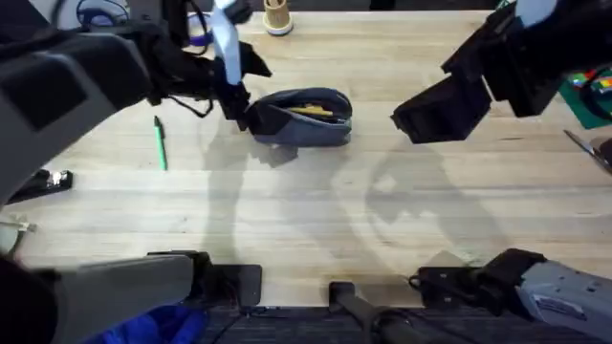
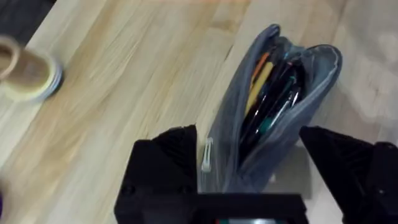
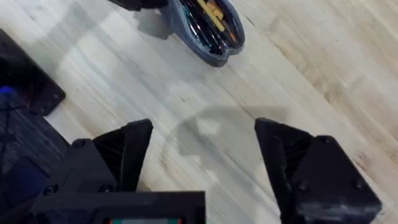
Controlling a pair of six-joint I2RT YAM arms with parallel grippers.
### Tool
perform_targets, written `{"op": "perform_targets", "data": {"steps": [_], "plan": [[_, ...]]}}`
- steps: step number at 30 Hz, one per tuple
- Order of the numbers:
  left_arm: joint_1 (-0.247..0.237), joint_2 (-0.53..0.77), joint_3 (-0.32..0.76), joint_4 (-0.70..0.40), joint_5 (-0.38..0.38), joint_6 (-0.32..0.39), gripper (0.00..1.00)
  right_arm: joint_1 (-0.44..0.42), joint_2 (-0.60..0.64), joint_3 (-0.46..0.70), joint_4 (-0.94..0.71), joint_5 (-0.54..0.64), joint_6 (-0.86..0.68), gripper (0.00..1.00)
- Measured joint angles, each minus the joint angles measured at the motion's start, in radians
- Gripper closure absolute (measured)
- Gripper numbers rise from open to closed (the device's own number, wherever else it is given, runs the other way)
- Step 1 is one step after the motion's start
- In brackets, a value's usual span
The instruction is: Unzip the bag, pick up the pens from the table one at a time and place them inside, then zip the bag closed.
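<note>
The blue-grey bag [image 1: 304,118] lies unzipped on the table [image 1: 316,210], back of centre. A mustard-yellow pen [image 1: 311,111] sits inside it, along with darker pens [image 2: 273,106]. The green pen [image 1: 161,141] lies on the bare wood to the bag's left. My left gripper [image 1: 239,105] is at the bag's left end. In the left wrist view it [image 2: 249,134] is open and straddles that end, with the zip pull [image 2: 207,155] by one finger. Raised to the bag's right, my right gripper [image 1: 421,119] is open and holds nothing [image 3: 204,127], while the bag [image 3: 208,28] lies farther off.
A small roll-like object [image 1: 277,17] stands at the back edge behind the bag. A black tool [image 1: 43,182] lies at the left edge, and green items [image 1: 593,96] at the right edge. The wood in front of the bag is bare.
</note>
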Motion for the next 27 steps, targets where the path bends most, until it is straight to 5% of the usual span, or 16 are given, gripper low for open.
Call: {"op": "perform_targets", "data": {"steps": [9,17,27], "plan": [[0.083,-0.157,0.0,-0.11,-0.114,-0.206,0.006,0.0,0.0,0.0,0.0,0.0,0.0,0.004],[0.171,-0.27,0.0,-0.248,-0.315,-0.403,0.007,0.0,0.0,0.0,0.017,0.003,0.0,0.003],[0.272,-0.307,0.0,-0.401,-0.482,-0.464,0.008,0.0,0.0,0.0,0.063,0.003,0.0,0.004]]}}
